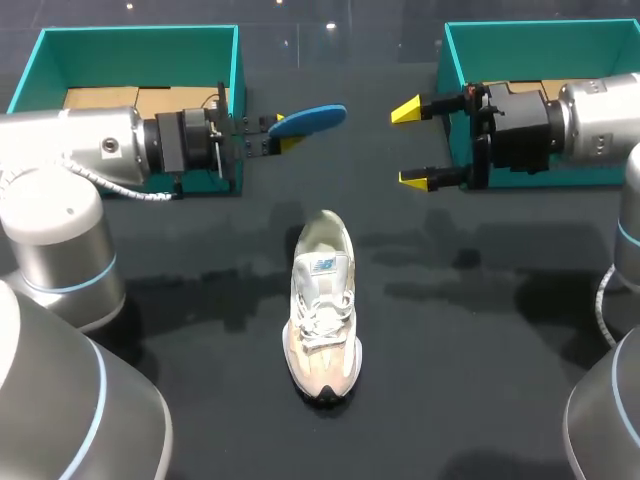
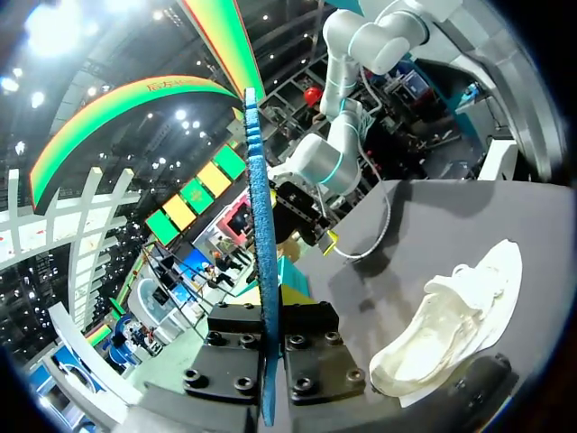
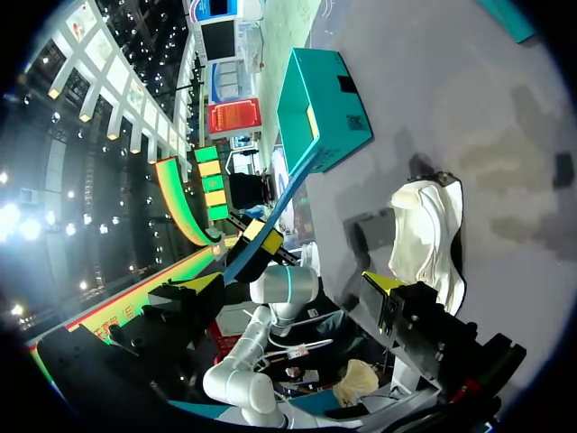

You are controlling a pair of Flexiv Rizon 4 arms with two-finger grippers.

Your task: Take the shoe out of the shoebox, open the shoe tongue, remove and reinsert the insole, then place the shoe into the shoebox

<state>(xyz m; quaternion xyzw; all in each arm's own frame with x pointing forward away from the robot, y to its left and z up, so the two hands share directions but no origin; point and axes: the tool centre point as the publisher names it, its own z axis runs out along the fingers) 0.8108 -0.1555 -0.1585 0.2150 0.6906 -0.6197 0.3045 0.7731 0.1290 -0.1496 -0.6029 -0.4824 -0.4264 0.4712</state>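
A pale, laced shoe lies on the black table, toe toward me. Above and behind it, my left gripper is shut on one end of a blue insole, which sticks out toward the right. In the left wrist view the insole stands edge-on between the fingers of the left gripper, with the shoe beside them below. My right gripper faces the insole's free end, open and holding nothing. In the right wrist view the insole lies ahead of the right gripper, and the shoe is beside it.
Two teal shoeboxes stand at the back of the table, one on the left behind my left arm, one on the right behind my right arm. The left box also shows in the right wrist view.
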